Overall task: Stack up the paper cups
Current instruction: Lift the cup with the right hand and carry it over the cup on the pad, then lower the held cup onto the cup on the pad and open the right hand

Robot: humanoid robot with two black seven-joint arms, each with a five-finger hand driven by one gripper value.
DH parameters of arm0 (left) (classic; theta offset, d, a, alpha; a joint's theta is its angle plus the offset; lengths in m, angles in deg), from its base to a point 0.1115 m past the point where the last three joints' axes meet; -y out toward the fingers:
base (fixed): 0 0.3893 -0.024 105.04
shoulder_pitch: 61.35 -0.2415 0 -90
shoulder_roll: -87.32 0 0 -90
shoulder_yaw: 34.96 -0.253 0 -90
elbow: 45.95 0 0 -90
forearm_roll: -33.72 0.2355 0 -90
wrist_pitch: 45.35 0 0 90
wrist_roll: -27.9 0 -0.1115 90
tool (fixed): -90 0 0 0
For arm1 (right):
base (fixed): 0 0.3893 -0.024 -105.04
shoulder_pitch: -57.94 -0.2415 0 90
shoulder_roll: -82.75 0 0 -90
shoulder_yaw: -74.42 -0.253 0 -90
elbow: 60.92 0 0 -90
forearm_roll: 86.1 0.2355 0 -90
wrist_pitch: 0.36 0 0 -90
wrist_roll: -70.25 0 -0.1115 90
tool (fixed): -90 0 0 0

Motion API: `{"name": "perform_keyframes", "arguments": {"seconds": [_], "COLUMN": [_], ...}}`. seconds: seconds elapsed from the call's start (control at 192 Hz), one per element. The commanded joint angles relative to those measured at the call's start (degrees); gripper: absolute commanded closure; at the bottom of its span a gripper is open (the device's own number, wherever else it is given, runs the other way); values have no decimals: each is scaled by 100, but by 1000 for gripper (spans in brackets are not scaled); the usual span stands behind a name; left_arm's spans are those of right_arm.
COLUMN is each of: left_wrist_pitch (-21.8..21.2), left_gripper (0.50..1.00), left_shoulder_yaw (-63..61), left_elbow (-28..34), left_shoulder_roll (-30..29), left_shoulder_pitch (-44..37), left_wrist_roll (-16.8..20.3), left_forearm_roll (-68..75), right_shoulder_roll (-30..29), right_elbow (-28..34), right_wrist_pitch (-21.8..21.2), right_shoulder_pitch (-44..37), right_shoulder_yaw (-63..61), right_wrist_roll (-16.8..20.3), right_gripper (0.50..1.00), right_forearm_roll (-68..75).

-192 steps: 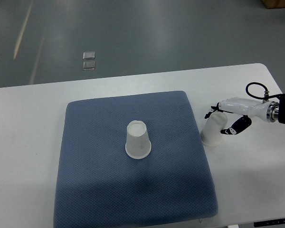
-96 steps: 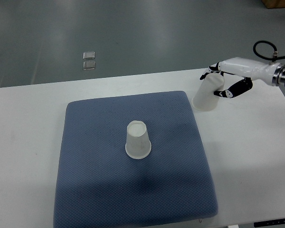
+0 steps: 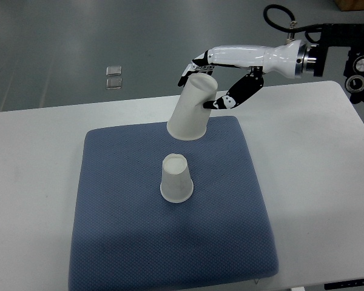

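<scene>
1. Carrying step, by judgement: right hand point(image 3: 221, 79) clasped round the closed end of an inverted paper cup point(image 3: 192, 108), mouth down and tilted, held in the air above the far edge of the blue mat point(image 3: 115, 242).
2. Second paper cup point(image 3: 176, 178), also upside down, standing near the middle of the mat, at about 6 o'clock from the carried one and apart from it.
3. Next move, as judged: bring the held cup toward 6 o'clock until centred over the standing cup, level the tilt so the rim sits square, then lower it over and let go. Likely risk: a tilted rim catching the lower cup and tipping it.
4. Count: two paper cups, one mat, one white table point(image 3: 30, 182), one robot hand showing.
5. Left arm absent from the picture.
</scene>
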State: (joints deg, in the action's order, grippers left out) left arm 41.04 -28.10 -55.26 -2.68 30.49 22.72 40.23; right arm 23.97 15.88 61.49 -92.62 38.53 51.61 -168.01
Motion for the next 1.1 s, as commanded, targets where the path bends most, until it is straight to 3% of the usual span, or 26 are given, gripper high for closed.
{"name": "perform_keyframes", "arguments": {"seconds": [0.0,0.464,1.095], "left_wrist_pitch": [1,-8,1], "left_gripper": [500,500,500], "left_shoulder_yaw": [0,0,0], "left_elbow": [0,0,0], "left_shoulder_roll": [0,0,0], "left_shoulder_pitch": [0,0,0], "left_wrist_roll": [0,0,0], "left_forearm_roll": [0,0,0], "right_shoulder_roll": [-424,-750,-741], "right_elbow": [-42,-7,143], "right_wrist_pitch": [-59,-147,-288], "right_shoulder_pitch": [-97,9,299], "right_shoulder_yaw": [29,169,196], "right_wrist_roll": [203,186,194], "right_gripper": [940,940,936], "right_forearm_roll": [-44,-1310,-1328]}}
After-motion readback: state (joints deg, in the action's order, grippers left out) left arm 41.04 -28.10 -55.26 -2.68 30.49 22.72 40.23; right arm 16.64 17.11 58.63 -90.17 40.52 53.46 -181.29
